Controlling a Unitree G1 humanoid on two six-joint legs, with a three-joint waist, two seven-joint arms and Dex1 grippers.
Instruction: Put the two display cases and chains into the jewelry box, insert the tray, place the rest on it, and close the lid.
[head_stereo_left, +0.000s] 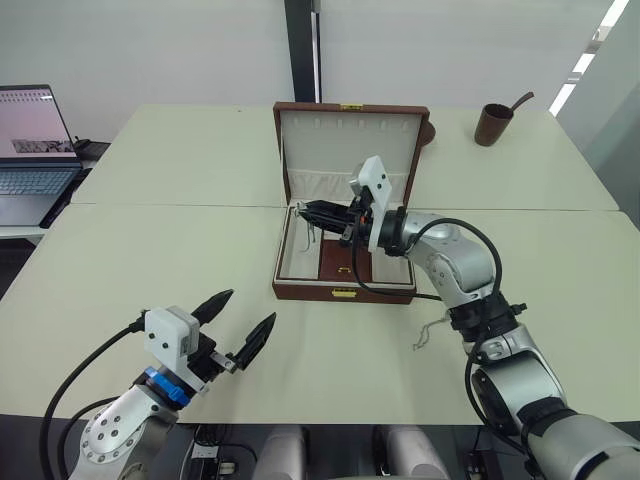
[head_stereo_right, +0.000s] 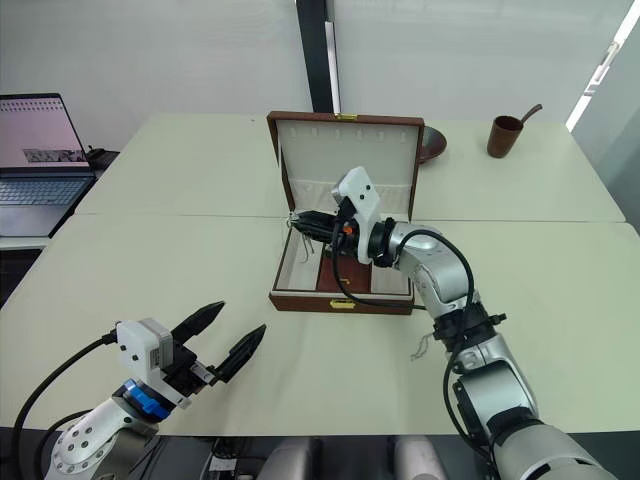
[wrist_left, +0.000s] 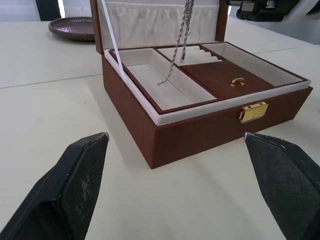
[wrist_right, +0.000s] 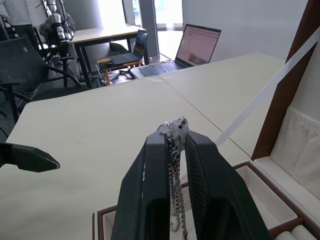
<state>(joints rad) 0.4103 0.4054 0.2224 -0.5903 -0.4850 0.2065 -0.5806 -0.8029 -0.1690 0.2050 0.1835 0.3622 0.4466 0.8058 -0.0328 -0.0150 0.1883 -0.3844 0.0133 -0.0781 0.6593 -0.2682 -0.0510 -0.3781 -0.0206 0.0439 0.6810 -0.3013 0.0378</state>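
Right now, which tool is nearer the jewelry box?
Right. The right tool hangs over the open jewelry box, pinching a silver chain. The left tool sits open over the table in front of the box, apart from it.

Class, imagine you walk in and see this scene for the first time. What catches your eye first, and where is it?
The open jewelry box in the middle of the table draws the eye first, its lid upright and its tray already in. Above its left compartment, the right gripper pinches a silver chain that dangles down into the box. Nearer the robot, the left gripper hovers open over the bare table.
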